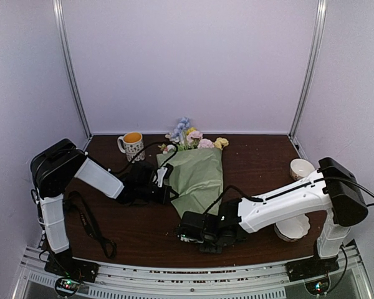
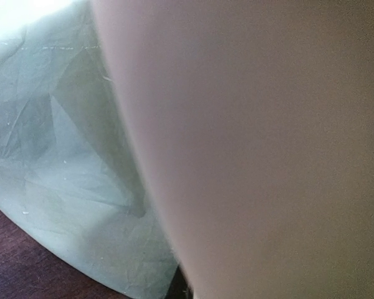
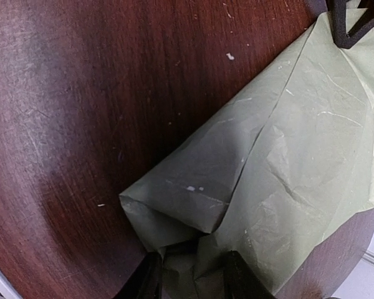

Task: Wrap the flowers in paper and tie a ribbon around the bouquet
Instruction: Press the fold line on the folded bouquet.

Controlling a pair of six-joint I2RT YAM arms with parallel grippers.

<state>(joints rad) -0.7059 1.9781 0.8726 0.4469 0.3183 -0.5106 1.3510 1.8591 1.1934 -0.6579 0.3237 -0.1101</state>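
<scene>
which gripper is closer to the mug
Left. The left gripper sits at the left edge of the bouquet, a little in front of the mug. The right gripper is at the bouquet's narrow near end, clearly farther away.

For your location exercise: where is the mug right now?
In the top view, the mug stands back left on the table, just left of the flowers.

One bouquet [image 1: 196, 177], one mug [image 1: 132, 146] (patterned).
</scene>
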